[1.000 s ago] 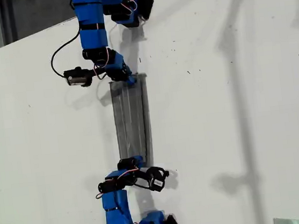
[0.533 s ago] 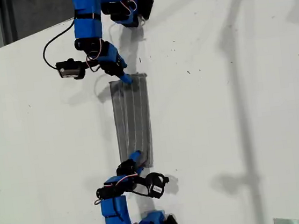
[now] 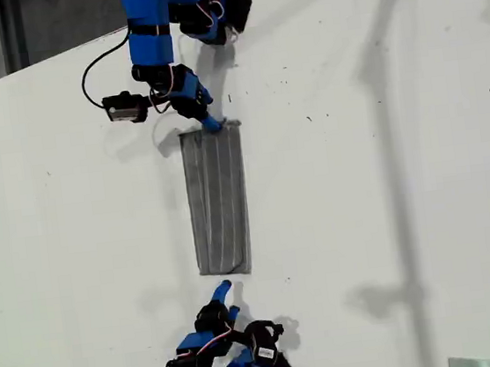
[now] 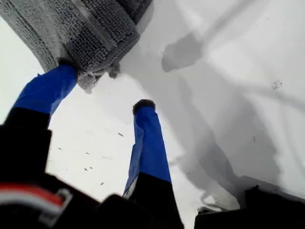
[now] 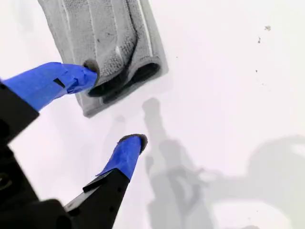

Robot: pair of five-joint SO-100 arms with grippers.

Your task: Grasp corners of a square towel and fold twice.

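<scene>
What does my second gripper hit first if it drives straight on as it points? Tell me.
Probably the towel, at its folded near end. My second gripper, jaws open, aims at it over bare table; depth is unclear.

Blue arms (image 3: pixel 150 35), black cables (image 3: pixel 95 83)

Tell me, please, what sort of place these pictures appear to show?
Probably a robotics lab or test bench, not a home. A large bare white tabletop carries only a folded grey striped towel, with two blue arms mounted at opposite edges. Dark floor and what may be cardboard boxes show beyond the exterior view's left edge.
</scene>
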